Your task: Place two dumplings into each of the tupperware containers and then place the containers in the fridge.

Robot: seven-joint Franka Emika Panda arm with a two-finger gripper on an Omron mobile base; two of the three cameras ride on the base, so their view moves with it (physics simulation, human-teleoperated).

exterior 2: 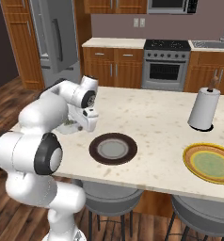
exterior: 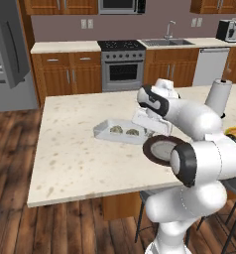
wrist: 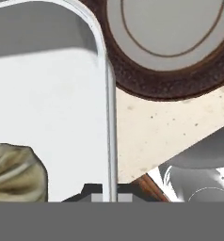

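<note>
Hand view: a clear plastic container (wrist: 52, 108) with a rounded corner and a raised rim, pale inside; one lumpy tan dumpling (wrist: 15, 172) with a pleated top lies in it at the lower left.
Container, wider look: in the left base view it is a shallow whitish tray (exterior: 121, 131) on the pale stone counter (exterior: 75, 149), just left of the round dark brown plate (exterior: 162, 149), with two dumplings (exterior: 116, 129) side by side inside.
Gripper: the gripper (wrist: 111, 195) is closed on the container's rim, one dark tip on each side of the wall, right at the edge nearest the brown plate.
Fridge: the tall grey fridge (exterior: 8, 52) stands well beyond the brown plate, past the counter's far left corner.
</note>
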